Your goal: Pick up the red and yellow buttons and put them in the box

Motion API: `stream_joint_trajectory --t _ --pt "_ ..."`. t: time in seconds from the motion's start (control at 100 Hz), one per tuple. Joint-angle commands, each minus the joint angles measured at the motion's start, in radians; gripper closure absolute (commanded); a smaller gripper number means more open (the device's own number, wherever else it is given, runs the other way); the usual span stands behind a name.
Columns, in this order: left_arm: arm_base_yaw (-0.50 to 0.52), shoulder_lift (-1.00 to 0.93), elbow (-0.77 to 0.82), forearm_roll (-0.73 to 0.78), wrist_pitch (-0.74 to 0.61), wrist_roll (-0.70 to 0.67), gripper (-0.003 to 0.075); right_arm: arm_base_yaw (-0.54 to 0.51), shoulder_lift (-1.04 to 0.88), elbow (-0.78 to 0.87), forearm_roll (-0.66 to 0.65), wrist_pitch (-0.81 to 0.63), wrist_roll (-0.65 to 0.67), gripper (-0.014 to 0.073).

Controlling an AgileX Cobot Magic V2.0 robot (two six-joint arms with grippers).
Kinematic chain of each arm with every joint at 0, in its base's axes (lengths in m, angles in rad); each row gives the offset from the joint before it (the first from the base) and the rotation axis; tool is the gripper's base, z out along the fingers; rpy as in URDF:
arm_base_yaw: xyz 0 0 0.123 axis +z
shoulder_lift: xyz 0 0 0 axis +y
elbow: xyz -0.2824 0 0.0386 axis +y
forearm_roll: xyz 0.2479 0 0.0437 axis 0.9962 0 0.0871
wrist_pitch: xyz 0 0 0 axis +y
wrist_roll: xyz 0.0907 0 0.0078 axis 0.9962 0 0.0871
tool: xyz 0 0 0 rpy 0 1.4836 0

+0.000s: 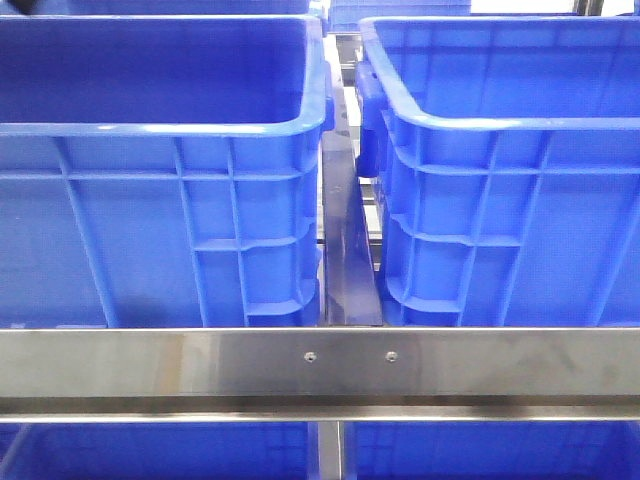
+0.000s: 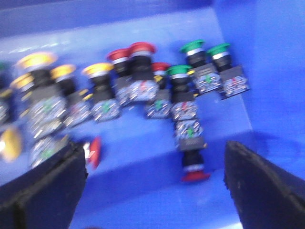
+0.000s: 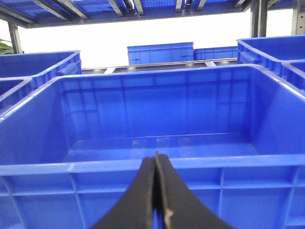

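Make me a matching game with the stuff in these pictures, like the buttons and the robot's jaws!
Things:
1. left gripper
2. right gripper
3. button lying between the left jaws
4. two buttons nearest the crate corner

Descriptions:
A. green caps
B. jaws pressed together, holding nothing
C. jaws wide apart
D. red cap, tipped on its side

Pairs: 1-C, 2-B, 3-D, 4-A
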Motion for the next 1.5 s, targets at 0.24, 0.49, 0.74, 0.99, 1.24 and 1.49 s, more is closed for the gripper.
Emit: stream_joint_trajectory --t 0.24,0.49,0.74,0.99,1.24,1.49 --pt "-0.049 0.264 -0.202 0.075 -0.061 0.002 0.0164 -0.001 -0.025 -0.019 -0.01 -0.085 -0.001 0.0662" --pt "-0.049 0.4 -0.249 0.108 -0.076 -0.005 0.0164 -0.001 -0.025 -0.019 -0.01 -0.085 -0.001 0.0662" --pt "-0.049 0.464 -0.251 0.111 -0.106 -0.009 0.0164 -0.001 -0.025 -0.019 -0.01 -0.085 -0.001 0.0662" --pt "-0.044 0.513 -0.251 0.112 -0.122 -0.009 0.0164 -0.001 -0.025 -0.019 -0.01 -0.085 -0.001 0.0662" --pt "-0.036 0.519 -0.251 0.112 -0.122 -0.009 0.0231 -0.001 -0.025 -0.019 -0.01 -0.085 -0.001 0.0662" --pt "-0.036 0.519 -0.251 0.112 -0.122 -0.009 0.0612 -0.001 -0.025 -0.019 -0.01 -0.085 -0.001 0.0662"
